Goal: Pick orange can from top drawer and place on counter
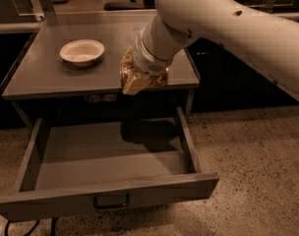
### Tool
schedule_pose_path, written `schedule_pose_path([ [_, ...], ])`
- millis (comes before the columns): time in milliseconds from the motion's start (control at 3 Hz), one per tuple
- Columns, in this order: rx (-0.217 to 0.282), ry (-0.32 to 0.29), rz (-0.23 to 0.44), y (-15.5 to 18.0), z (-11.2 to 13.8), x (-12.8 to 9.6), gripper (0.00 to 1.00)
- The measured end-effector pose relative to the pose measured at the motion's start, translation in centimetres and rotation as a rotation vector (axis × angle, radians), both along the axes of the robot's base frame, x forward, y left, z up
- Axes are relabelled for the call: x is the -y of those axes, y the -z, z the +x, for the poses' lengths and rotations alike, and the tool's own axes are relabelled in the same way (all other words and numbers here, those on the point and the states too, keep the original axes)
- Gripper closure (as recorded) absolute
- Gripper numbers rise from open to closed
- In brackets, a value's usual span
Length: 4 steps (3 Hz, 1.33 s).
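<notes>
Leftmost, a white bowl (82, 51) sits upright on the counter (41, 80). Two pale tags (98, 98) hang under the counter's front edge; their print cannot be read. Below, the top drawer (51, 203) stands pulled fully out. The orange can (131, 83) is off the drawer, held in the air over the counter's front edge. Its long axis runs roughly vertical, the lower end tipped toward the drawer. No marking on it is legible. The gripper (143, 77) is clamped on the can, fingers closed against its wrinkled sides. The arm (228, 18) reaches in from the upper right.
</notes>
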<state>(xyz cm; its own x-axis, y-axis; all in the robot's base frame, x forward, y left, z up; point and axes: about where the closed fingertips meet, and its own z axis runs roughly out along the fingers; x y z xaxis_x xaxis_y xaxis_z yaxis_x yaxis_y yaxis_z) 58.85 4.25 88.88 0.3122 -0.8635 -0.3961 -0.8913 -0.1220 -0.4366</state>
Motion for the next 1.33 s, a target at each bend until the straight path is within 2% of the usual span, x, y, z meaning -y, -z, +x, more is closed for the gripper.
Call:
schedule_pose_path([
  [667,-0.021,-0.028,0.014,2.3,11.4,-3.3,1.0],
  [1000,0.029,-0.012,0.054,-0.5,13.1,-3.5,1.0],
  [1333,0.029,-0.012,0.054,-0.6,13.1,-3.5,1.0],
])
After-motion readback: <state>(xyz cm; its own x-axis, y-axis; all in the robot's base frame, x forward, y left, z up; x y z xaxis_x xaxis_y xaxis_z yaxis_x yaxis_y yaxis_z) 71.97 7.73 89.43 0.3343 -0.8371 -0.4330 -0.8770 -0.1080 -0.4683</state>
